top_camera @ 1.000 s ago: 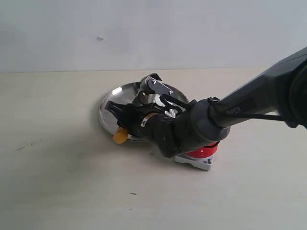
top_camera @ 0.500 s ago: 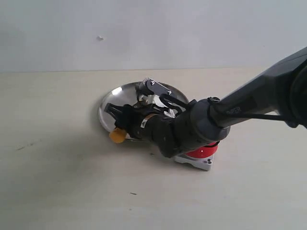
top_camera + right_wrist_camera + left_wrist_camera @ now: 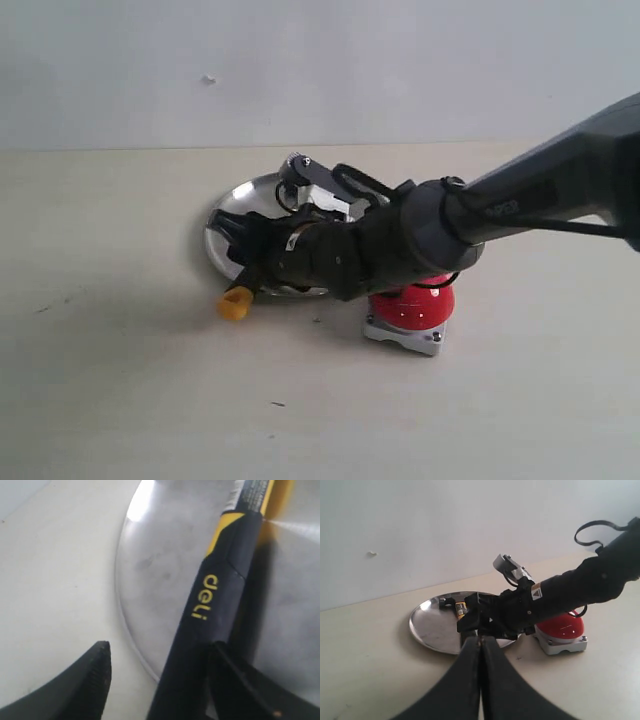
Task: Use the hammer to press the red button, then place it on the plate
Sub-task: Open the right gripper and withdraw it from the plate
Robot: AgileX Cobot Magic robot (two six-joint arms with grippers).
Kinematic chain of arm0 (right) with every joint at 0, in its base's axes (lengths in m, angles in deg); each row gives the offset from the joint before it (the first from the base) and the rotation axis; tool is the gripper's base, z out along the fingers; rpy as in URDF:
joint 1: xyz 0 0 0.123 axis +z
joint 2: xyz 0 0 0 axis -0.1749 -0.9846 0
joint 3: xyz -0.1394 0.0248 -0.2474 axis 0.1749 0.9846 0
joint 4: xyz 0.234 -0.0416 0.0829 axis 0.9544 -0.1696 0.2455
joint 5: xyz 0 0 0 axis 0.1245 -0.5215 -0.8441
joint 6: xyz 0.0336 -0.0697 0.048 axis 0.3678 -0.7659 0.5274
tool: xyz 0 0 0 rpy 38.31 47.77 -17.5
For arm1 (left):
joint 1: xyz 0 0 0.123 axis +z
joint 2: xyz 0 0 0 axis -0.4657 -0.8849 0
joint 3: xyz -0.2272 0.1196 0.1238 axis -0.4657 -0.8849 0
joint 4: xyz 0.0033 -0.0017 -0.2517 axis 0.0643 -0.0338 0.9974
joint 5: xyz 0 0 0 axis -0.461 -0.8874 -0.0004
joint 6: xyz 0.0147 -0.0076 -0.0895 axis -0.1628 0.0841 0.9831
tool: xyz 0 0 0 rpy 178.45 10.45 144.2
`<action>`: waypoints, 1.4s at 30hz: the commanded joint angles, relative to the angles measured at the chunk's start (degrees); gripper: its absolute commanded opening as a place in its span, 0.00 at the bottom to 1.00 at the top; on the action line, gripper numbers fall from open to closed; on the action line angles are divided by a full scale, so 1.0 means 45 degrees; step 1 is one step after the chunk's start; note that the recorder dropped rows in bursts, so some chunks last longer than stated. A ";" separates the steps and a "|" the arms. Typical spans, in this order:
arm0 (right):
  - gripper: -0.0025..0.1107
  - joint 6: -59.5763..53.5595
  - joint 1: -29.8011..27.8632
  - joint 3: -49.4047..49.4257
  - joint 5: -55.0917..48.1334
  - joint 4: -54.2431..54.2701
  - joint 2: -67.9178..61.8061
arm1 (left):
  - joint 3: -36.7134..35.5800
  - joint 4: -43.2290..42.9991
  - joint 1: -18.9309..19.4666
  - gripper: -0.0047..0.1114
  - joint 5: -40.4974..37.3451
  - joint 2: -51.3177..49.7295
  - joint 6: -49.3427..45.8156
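The hammer [image 3: 236, 303] lies with its head end on the silver plate [image 3: 222, 226]. Its black handle crosses the rim and its yellow end rests on the table. My right gripper [image 3: 241, 250] reaches across over the plate and stands open. The wrist view shows the handle [image 3: 220, 600] between the spread fingers [image 3: 97, 672], close to one and well apart from the other. The red button [image 3: 417, 304] sits on its grey base just right of the plate, partly behind the arm. My left gripper [image 3: 480, 641] is shut and empty, held back from the plate [image 3: 427, 627] and button [image 3: 561, 626].
The right arm's dark forearm [image 3: 520, 205] stretches in from the right above the button. A pale wall [image 3: 300, 70] closes the table at the back. Small dark marks [image 3: 277, 404] dot the beige tabletop in front.
The right gripper has opened and let go of the hammer. The yellow handle end has dropped down and to the left onto the table. The wrist has shifted, showing more of the red dome.
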 commanded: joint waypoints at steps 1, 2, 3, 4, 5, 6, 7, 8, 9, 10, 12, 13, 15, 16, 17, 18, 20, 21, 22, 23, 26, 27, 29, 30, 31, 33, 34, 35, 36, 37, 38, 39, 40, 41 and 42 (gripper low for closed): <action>0.51 -0.0167 -0.0004 -0.0126 -0.0785 -0.0038 0.0869 | -0.0080 0.0062 0.0011 0.04 -0.0006 0.0059 -0.0009; 0.50 -0.0167 -0.0004 -0.0126 -0.0971 -0.0038 0.1048 | -0.0080 0.0062 0.0011 0.04 -0.0006 0.0059 -0.0009; 0.50 -0.0167 -0.0004 -0.0126 -0.1166 -0.0038 0.1200 | -0.0080 0.0062 0.0011 0.04 -0.0006 0.0059 -0.0009; 0.49 -0.0175 -0.0027 -0.0126 -0.1426 -0.0038 0.1396 | -0.0080 0.0062 0.0011 0.04 -0.0006 0.0059 -0.0009; 0.48 -0.0226 -0.0027 -0.0126 -0.1861 -0.0101 0.1744 | -0.0080 0.0062 0.0011 0.04 -0.0006 0.0059 -0.0009; 0.46 -0.0265 -0.0027 -0.0126 -0.2167 -0.0097 0.1961 | -0.0080 0.0062 0.0011 0.04 -0.0006 0.0059 -0.0009; 0.42 -0.0777 -0.0027 -0.0126 -0.2682 -0.0185 0.2439 | -0.0080 0.0062 0.0011 0.04 -0.0006 0.0059 -0.0009; 0.38 -0.1170 -0.0027 -0.0126 -0.3110 -0.0185 0.2715 | -0.0080 0.0062 0.0011 0.04 -0.0006 0.0059 -0.0009; 0.26 -0.2152 -0.0027 -0.0126 -0.4194 -0.0435 0.3308 | -0.0080 0.0062 0.0011 0.04 -0.0006 0.0059 -0.0009; 0.18 -0.2645 -0.0004 -0.0126 -0.4835 -0.0728 0.3660 | -0.0080 0.0062 0.0011 0.04 -0.0006 0.0059 -0.0009; 0.02 -0.3579 -0.0004 0.0008 -0.6904 -0.1248 0.5072 | -0.0080 0.0062 0.0011 0.04 -0.0006 0.0059 -0.0009; 0.02 -0.3760 -0.0004 0.0295 -0.7195 -0.1270 0.5642 | -0.0080 0.0062 0.0011 0.04 -0.0006 0.0059 -0.0009; 0.02 -0.4364 0.0266 0.1358 -0.7151 -0.1595 0.7211 | -0.0080 0.0062 0.0011 0.04 -0.0006 0.0059 -0.0009; 0.02 -0.4603 0.0533 0.2120 -0.7151 -0.2002 0.8243 | -0.0080 0.0062 0.0011 0.04 -0.0006 0.0059 -0.0009; 0.02 -0.4701 0.0782 0.2891 -0.7268 -0.2233 0.9173 | -0.0080 0.0062 0.0011 0.04 -0.0006 0.0059 -0.0009; 0.02 -0.4677 0.1041 0.3617 -0.7609 -0.2202 1.0136 | -0.0080 0.0062 0.0011 0.04 -0.0006 0.0059 -0.0009; 0.02 -0.4651 0.1250 0.4450 -0.8968 -0.2109 1.1422 | -0.0080 0.0062 0.0011 0.04 -0.0006 0.0059 -0.0009; 0.02 -0.4651 0.1250 0.4491 -0.9381 -0.2100 1.1688 | -0.0080 0.0062 0.0011 0.04 -0.0006 0.0059 -0.0009; 0.02 -0.4651 0.1250 0.4512 -0.9895 -0.2100 1.1985 | -0.0080 0.0062 0.0011 0.04 -0.0006 0.0059 -0.0009; 0.02 -0.4651 0.1250 0.4512 -1.0222 -0.2100 1.2242 | -0.0080 0.0062 0.0011 0.04 -0.0006 0.0059 -0.0009; 0.02 -0.4651 0.1250 0.4512 -1.0364 -0.2175 1.2817 | -0.0080 0.0062 0.0011 0.04 -0.0006 0.0059 -0.0009; 0.02 -0.4651 0.1250 0.4512 -1.0264 -0.2210 1.2928 | -0.0080 0.0062 0.0011 0.04 -0.0006 0.0059 -0.0009; 0.02 -0.4762 0.1250 0.4512 -1.0319 -0.2621 1.3115 | -0.0080 0.0062 0.0011 0.04 -0.0006 0.0059 -0.0009; 0.02 -0.4762 0.1250 0.4512 -1.0376 -0.2826 1.3211 | -0.0080 0.0062 0.0011 0.04 -0.0006 0.0059 -0.0009; 0.02 -0.4762 0.1250 0.4512 -1.0427 -0.3218 1.3237 | -0.0080 0.0062 0.0011 0.04 -0.0006 0.0059 -0.0009; 0.02 -0.4762 0.1250 0.4595 -1.0309 -0.4151 1.3205 | -0.0080 0.0062 0.0011 0.04 -0.0006 0.0059 -0.0009; 0.02 -0.4762 0.1181 0.4749 -1.0124 -0.4649 1.3228 | -0.0080 0.0062 0.0011 0.04 -0.0006 0.0059 -0.0009; 0.02 -0.4762 0.1009 0.5047 -0.9796 -0.4992 1.3365 | -0.0080 0.0062 0.0011 0.04 -0.0031 0.0059 -0.0012; 0.02 -0.4762 0.0746 0.5469 -0.9311 -0.5087 1.3553 | -0.0080 0.0062 0.0011 0.04 -0.0031 0.0059 -0.0012; 0.02 -0.4762 0.0456 0.5882 -0.8782 -0.5087 1.3809 | -0.0080 0.0062 0.0011 0.04 -0.0006 0.0059 -0.0012; 0.02 -0.4762 0.0016 0.6487 -0.8219 -0.5064 1.4160 | -0.0080 0.0062 0.0011 0.04 -0.0006 0.0059 -0.0012; 0.02 -0.4762 -0.0490 0.7180 -0.7638 -0.5028 1.4612 | -0.0080 0.0062 0.0011 0.04 -0.0039 0.0059 -0.0012; 0.02 -0.4762 -0.1077 0.7922 -0.7171 -0.5028 1.5010 | -0.0080 0.0062 0.0011 0.04 -0.0039 0.0059 -0.0012; 0.02 -0.4762 -0.1764 0.8672 -0.6633 -0.5131 1.5556 | -0.0080 0.0062 0.0011 0.04 -0.0039 0.0059 -0.0012; 0.02 -0.4762 -0.2541 0.9432 -0.6062 -0.5286 1.6144 | -0.0080 0.0062 0.0011 0.04 -0.0039 0.0059 -0.0012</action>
